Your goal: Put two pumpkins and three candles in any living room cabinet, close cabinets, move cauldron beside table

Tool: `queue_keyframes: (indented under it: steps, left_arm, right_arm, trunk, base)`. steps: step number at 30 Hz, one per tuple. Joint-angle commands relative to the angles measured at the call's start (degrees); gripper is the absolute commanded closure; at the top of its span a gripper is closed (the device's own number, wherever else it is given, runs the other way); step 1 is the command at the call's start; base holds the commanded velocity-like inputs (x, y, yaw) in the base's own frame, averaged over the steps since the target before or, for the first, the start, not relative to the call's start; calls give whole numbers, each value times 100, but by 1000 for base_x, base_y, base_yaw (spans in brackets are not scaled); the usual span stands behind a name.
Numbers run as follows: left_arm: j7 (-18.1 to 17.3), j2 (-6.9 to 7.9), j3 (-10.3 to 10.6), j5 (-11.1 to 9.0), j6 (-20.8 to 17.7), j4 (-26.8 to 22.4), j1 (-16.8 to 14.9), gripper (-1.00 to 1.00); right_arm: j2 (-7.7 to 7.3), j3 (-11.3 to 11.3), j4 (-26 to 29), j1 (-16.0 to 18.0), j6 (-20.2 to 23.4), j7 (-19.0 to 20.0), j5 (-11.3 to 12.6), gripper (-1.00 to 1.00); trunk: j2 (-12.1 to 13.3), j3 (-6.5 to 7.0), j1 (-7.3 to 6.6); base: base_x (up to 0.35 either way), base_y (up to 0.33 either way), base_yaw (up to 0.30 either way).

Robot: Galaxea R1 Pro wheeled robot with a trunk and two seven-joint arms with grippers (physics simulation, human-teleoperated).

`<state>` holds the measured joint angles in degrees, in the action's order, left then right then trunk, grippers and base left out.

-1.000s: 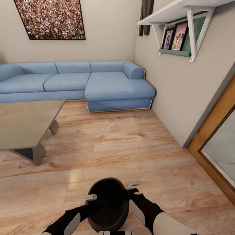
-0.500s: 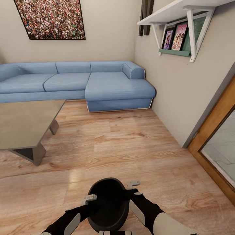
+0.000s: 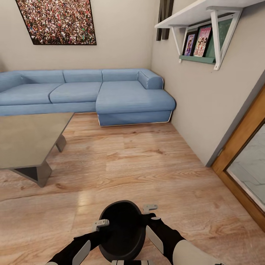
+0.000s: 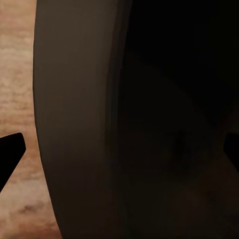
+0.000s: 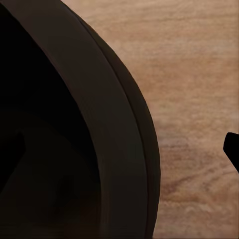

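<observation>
The cauldron is at the frame's bottom centre, my left gripper and right gripper each straddling its rim, wide open. The table at left is well apart; placing remains. Pumpkins, candles, cabinet: unverifiable here.
</observation>
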<state>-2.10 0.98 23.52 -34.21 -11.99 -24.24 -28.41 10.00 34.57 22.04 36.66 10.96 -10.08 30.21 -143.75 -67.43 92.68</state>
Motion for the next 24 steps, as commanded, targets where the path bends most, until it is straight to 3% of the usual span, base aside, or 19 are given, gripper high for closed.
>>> queue_keyframes:
  steps: [1,8,23,24]
  left_arm:
    - [-4,7,22,-6,-25,306,2,-100]
    - [-9,7,22,-6,-31,306,2,-100]
    - [-9,7,22,-6,-31,306,2,-100]
    - [-9,7,22,-6,-31,306,2,-100]
  right_arm:
    - [0,30,2,5,125,-45,32,-100]
    - [0,-12,2,8,708,-47,45,-100]
    - [0,-46,-27,7,818,-47,47,-100]
    - [0,-46,-51,8,819,-47,47,100]
  trunk:
    - [-1,-5,0]
    - [-1,-5,0]
    - [-1,-5,0]
    - [-1,-5,0]
  base:
    - [0,0,0]
    - [0,0,0]
    - [0,0,0]
    - [0,0,0]
